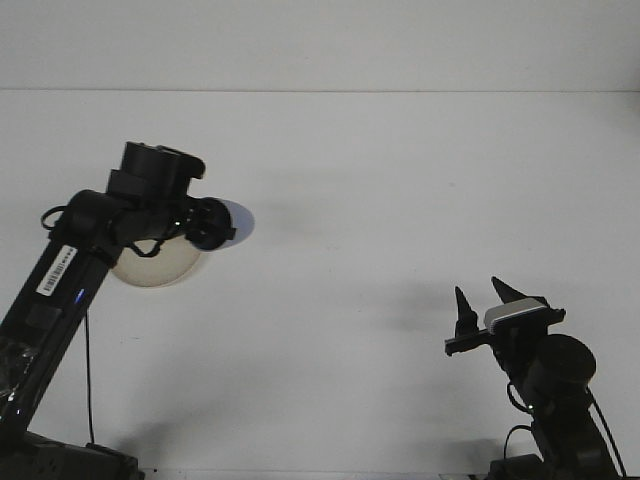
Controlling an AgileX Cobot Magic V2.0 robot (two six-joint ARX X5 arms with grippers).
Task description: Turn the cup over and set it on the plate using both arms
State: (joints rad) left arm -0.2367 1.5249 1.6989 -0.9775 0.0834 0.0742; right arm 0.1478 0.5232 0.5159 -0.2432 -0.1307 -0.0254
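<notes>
Front view showed the white surface (400, 200) widest, then my left arm (60, 280) raised over the plate (150, 268). My left fingers (212, 222) gripped the cup (236, 222) at a tilt, just beside the plate's right edge. My right fingers (480, 303) stood spread, empty, well apart.

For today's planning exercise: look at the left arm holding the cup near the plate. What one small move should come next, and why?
Probably shift the left end effector a little leftward and down. It holds the cup at a tilt, just past the plate's right edge, so the cup is not yet over the plate.
</notes>
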